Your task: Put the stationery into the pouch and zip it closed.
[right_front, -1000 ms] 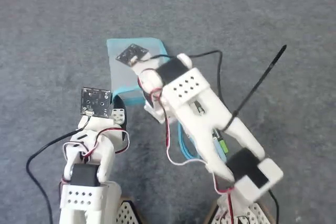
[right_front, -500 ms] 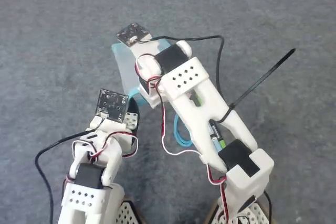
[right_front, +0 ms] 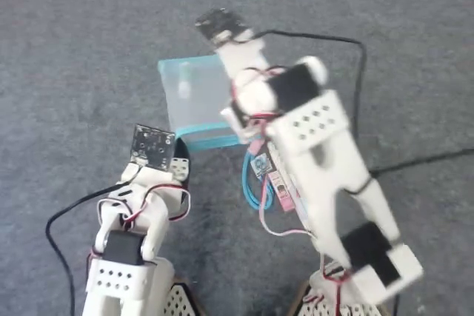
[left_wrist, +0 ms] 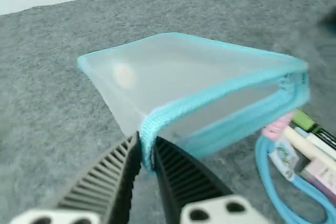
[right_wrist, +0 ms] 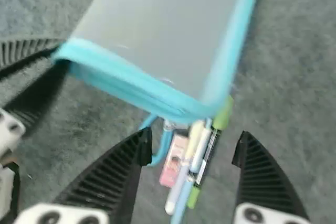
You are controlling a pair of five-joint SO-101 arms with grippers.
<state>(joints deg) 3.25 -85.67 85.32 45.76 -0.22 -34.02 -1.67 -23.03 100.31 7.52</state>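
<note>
Left wrist view: left gripper pinches the pouch corner. Right wrist view: right gripper, fingers wide, hovers over stationery lying outside. Insertion and zipping remain.

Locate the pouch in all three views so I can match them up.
High view: pouch lies on the grey mat near the middle, partly under the right arm.
Left wrist view: pouch just beyond the left gripper, which pinches its zipper corner.
Right wrist view: pouch beyond the open right gripper.
Shared landmark: the stationery bundle at the pouch's zipper edge.
</note>
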